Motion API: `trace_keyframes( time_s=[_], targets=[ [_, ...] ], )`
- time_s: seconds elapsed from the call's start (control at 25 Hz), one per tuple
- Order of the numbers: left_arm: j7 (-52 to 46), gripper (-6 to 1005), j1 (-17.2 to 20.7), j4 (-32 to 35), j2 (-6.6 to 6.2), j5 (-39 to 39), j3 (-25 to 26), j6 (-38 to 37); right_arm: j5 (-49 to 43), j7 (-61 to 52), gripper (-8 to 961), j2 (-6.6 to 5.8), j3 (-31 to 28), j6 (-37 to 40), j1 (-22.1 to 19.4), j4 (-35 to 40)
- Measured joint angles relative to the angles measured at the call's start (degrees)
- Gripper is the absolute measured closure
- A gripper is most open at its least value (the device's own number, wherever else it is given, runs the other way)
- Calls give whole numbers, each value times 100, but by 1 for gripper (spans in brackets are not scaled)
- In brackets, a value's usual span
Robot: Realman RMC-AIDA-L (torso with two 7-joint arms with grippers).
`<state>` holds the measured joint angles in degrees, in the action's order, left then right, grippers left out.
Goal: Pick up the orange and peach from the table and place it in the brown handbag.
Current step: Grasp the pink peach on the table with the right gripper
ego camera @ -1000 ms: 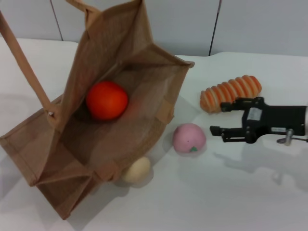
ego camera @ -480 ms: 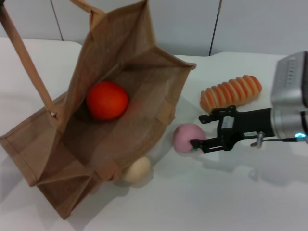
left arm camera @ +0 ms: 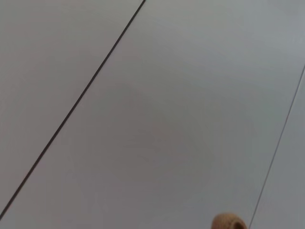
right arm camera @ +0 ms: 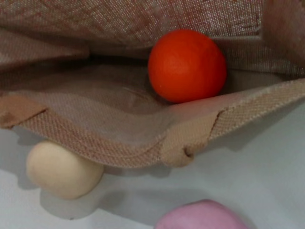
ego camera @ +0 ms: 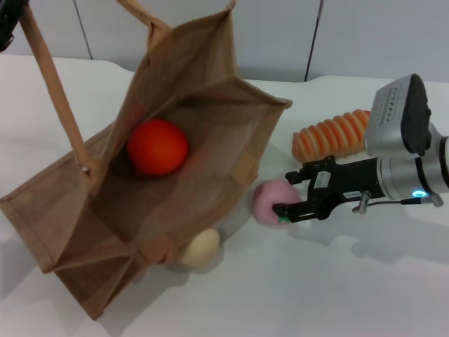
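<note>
The brown handbag (ego camera: 175, 175) lies on the white worktop (ego camera: 337, 295) with its mouth held open toward the right; one long handle (ego camera: 52, 91) is drawn up taut toward the upper left corner of the head view, where a dark bit of the left claw (ego camera: 7, 24) shows at the frame edge. The left claw is closed on the handle; the left wrist view shows only a grey panelled wall and a small tan loop of handle (left arm camera: 229, 222) at its edge. The orange (ego camera: 157, 146) sits inside the bag, resting on the lower woven wall, well back from the mouth; the right wrist view confirms it (right arm camera: 187, 65) lies behind the bag's hemmed rim (right arm camera: 143, 148). The peach (ego camera: 272, 202) is on the worktop just beside the bag's mouth, outside it. The right claw (ego camera: 289, 193) reaches in from the right, low over the worktop, with its two black fingers (ego camera: 298, 210) spread apart and set on either side of the peach, one on the far side and one on the near side; the near fingertip looks to be touching the fruit at its green leaf mark, and the claw is not clamped. A beige round fruit (ego camera: 200, 247) rests against the bag's lower edge, near the peach but apart from it. A striped orange bread roll (ego camera: 330, 137) lies on the worktop behind the right arm, partly covered by the silver wrist housing (ego camera: 400, 119).
</note>
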<state>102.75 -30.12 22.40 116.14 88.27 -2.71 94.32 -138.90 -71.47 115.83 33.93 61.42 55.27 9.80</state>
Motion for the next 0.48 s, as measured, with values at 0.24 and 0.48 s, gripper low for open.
trace_keyframes(
  time_s=[0.24,0.48],
  targets=[
    [0,887,14,0,-3,-3,-1,-2,-3,-53,231,-2,0,82,-15,1],
    [0,888,10,1,-3,-3,-1,-1,1,-4,351,-7,0,290,-59,65]
  ],
)
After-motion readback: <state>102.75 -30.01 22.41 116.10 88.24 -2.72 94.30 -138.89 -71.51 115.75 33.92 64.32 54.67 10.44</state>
